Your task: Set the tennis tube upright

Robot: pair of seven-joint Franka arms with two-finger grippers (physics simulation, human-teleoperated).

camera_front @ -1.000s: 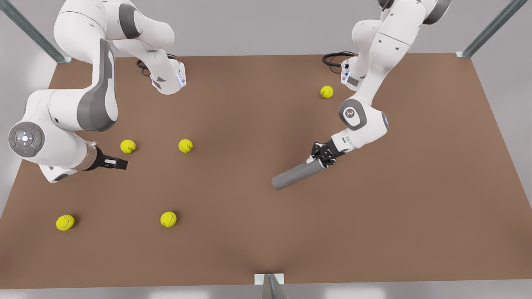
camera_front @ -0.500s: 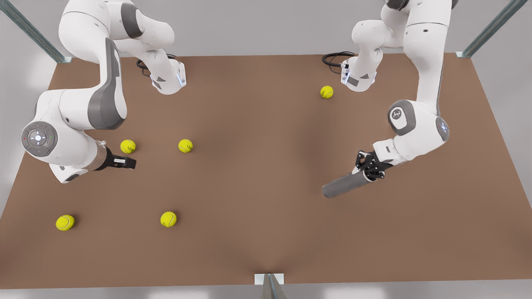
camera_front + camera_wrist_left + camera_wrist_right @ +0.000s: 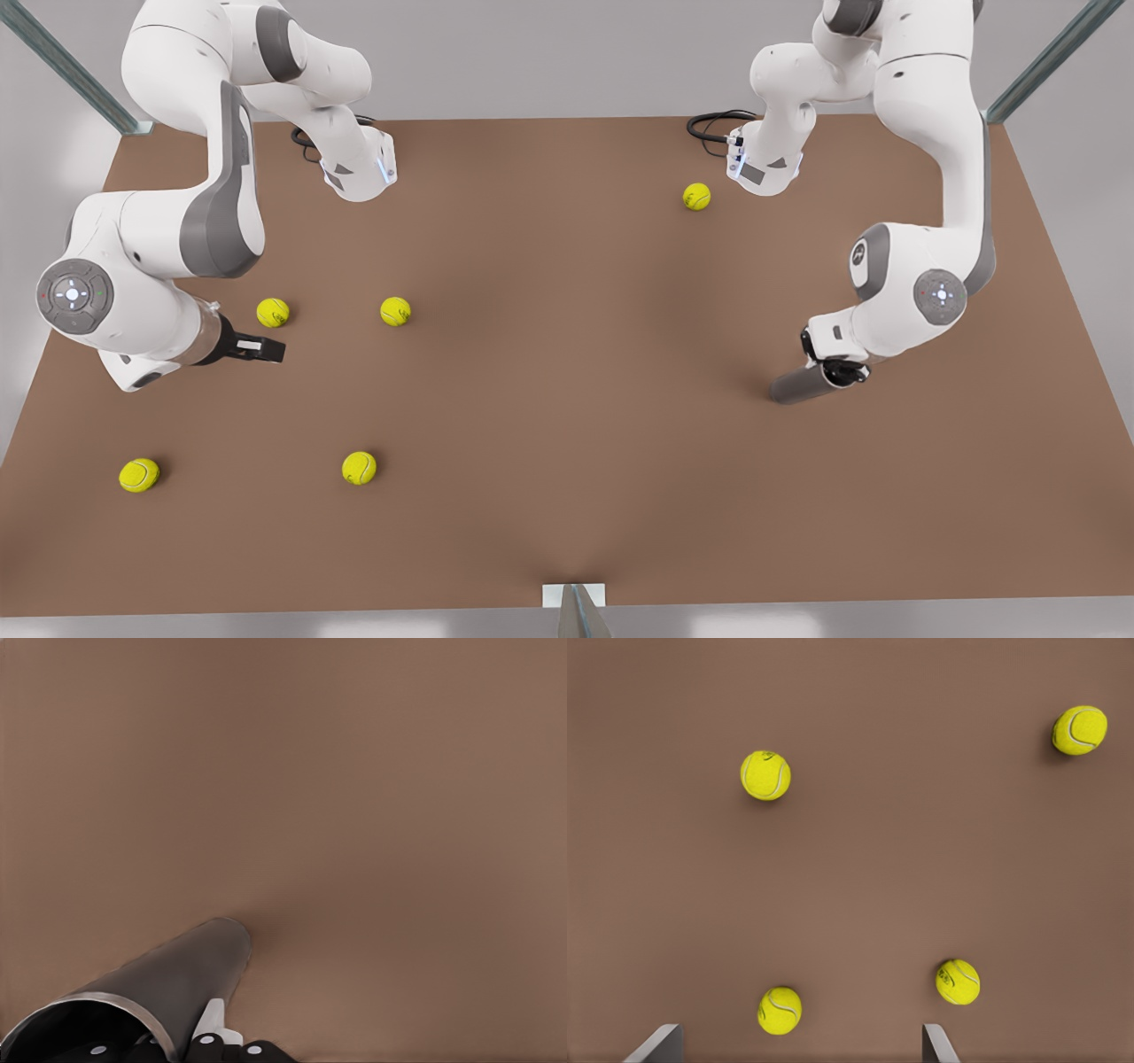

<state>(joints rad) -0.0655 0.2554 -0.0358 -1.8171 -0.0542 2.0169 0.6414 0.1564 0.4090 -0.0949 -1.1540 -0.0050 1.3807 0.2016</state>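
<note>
One end of the tennis tube point(image 3: 802, 386) sits clamped in the left gripper point(image 3: 837, 372), long axis tilted, free end lower-left; the right gripper point(image 3: 261, 347) waits, fingers spread wide.

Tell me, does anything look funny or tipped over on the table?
Yes: the tennis tube is tilted, not upright, held at its rim end by the left gripper on the front view's right. Five tennis balls lie scattered. The right gripper waits open.
</note>
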